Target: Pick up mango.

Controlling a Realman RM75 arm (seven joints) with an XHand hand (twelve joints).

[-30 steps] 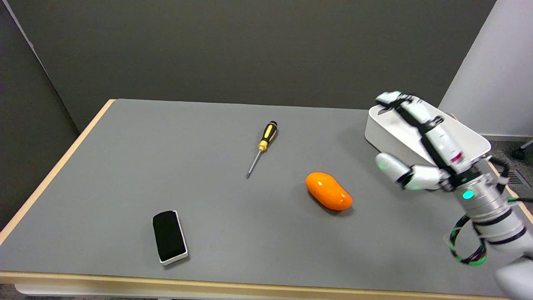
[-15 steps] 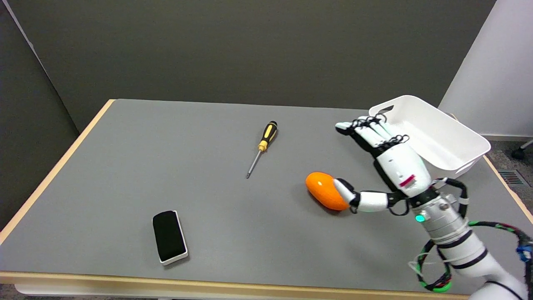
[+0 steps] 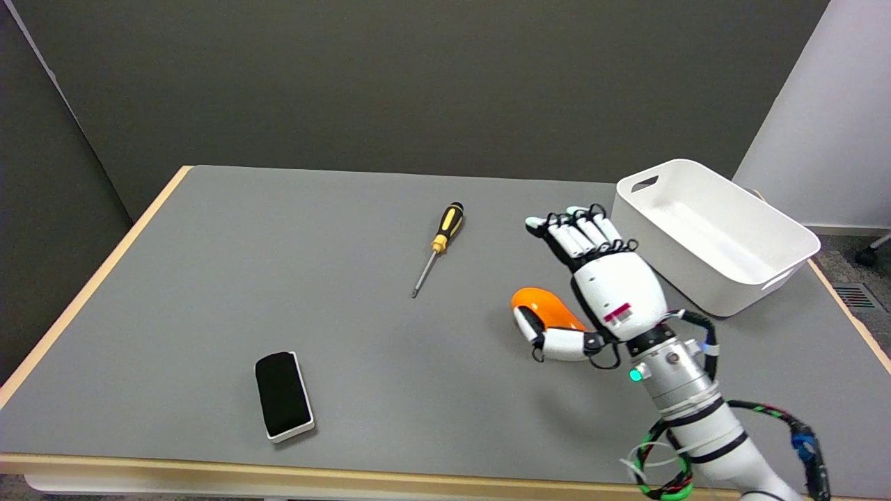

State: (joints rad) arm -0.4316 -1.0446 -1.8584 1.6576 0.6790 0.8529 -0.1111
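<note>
The orange mango [image 3: 546, 309] lies on the grey table [image 3: 278, 264] right of centre. My right hand [image 3: 598, 285] hovers over its right end and hides that part of it. The fingers [image 3: 574, 233] stretch out toward the far side, side by side, and the thumb [image 3: 550, 337] lies along the mango's near side, at or close to its skin. Whether the thumb touches the fruit cannot be made out. Nothing is gripped.
A white bin [image 3: 713, 233] stands at the back right, just right of the hand. A yellow-and-black screwdriver [image 3: 438, 243] lies left of the mango toward the back. A black eraser in a white holder [image 3: 282, 393] sits near the front edge on the left.
My right hand has swung left from in front of the white bin to above the mango's right end. The thumb has come round to the fruit's near side. The mango has not moved.
</note>
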